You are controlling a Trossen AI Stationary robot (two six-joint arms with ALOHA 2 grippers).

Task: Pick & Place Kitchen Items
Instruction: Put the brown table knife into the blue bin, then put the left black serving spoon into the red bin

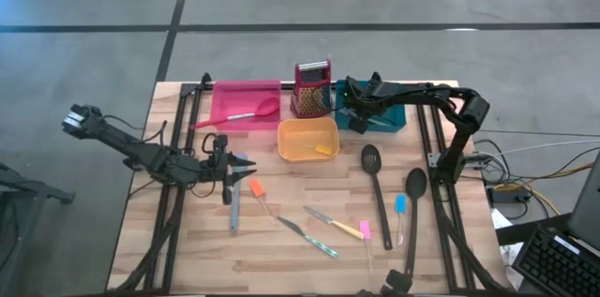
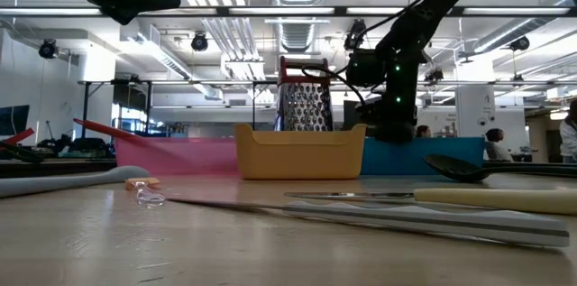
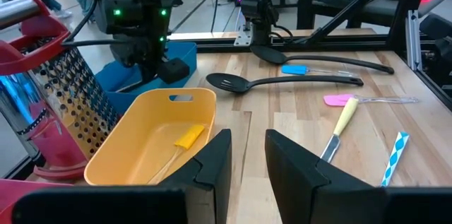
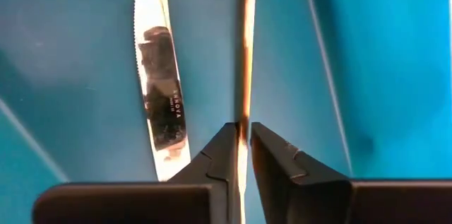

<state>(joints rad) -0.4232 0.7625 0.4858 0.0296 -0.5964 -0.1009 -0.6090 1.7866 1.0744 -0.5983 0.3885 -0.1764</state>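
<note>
Looking down from above, the right gripper (image 1: 359,110) reaches into the teal tray (image 1: 394,117) at the table's far side, beside the red box grater (image 1: 312,88). The left gripper (image 1: 246,173) is raised high over the table's left half, just beside a grey-handled utensil (image 1: 234,211) and a short orange piece (image 1: 256,187).

At table height, the right arm stands down into the teal tray (image 2: 433,155) behind the yellow tray (image 2: 300,151).

From the left wrist, the left gripper (image 3: 247,155) shows its fingers a narrow gap apart with nothing between them; a yellow piece (image 3: 189,137) lies inside the yellow tray (image 3: 127,155).

From the right wrist, the right gripper (image 4: 242,138) pinches a slim metal knife (image 4: 245,54) seen edge-on, fingers almost together on it. A second metal knife (image 4: 159,83) lies flat on the tray floor (image 4: 63,75), just beside the pinched one.
</note>
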